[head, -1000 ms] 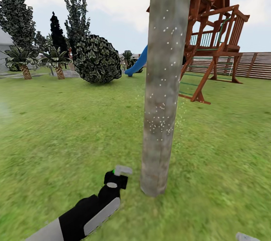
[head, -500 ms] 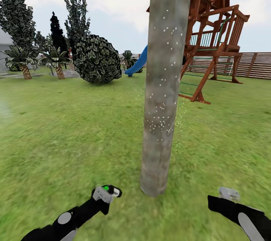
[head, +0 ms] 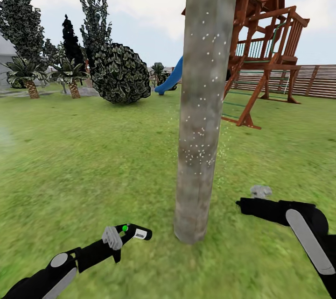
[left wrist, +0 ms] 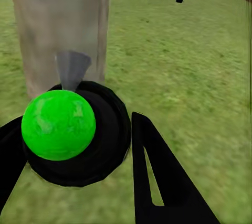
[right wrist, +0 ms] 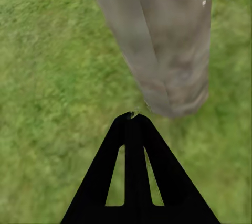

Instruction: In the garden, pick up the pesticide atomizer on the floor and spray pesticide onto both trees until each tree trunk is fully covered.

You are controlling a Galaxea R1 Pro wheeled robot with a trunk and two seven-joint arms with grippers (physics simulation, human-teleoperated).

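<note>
Left gripper (head: 122, 236) clamps the pesticide atomizer (head: 135, 232), low beside the tree trunk (head: 200, 117). Right gripper (right wrist: 132, 115) pinched empty. Specks sit mid-trunk; I'd aim the nozzle at the bare base.

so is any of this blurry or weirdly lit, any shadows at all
Head view: flat, even daylight; the tree trunk casts no shadow on the grass, and the near lawn looks smeared. Left wrist view: the spray bottle up close is soft-edged, the trunk behind it hazy. Right wrist view: the right gripper is a flat black silhouette and the grass is blurred.
</note>
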